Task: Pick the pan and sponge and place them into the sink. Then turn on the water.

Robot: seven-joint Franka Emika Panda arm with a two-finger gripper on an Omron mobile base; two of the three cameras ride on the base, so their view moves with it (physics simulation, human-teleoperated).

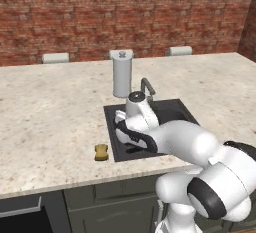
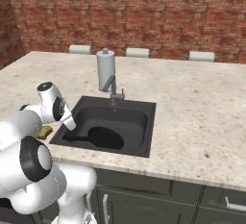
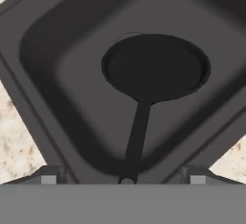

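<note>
The black pan (image 3: 156, 67) lies flat on the bottom of the dark sink (image 3: 43, 50), its long handle (image 3: 137, 131) pointing toward my hand. My gripper (image 3: 123, 179) hangs over the sink's near-left edge, open, fingertips (image 3: 48, 179) wide apart, with the end of the handle between them and untouched. From the right base camera, the pan (image 2: 106, 138) sits in the sink (image 2: 144, 107) with my gripper (image 2: 70, 127) just left of it. The yellow sponge (image 1: 101, 152) rests on the counter left of the sink (image 1: 175, 109). The grey faucet (image 1: 147, 88) stands behind the basin; no water runs.
A tall grey paper-towel holder (image 1: 121, 74) stands on the counter behind the sink, beside the faucet (image 2: 113, 87). Speckled beige counter (image 1: 45, 112) stretches to both sides. A brick wall (image 1: 125, 12) closes the back. My arm covers the sink's left part in the left base view.
</note>
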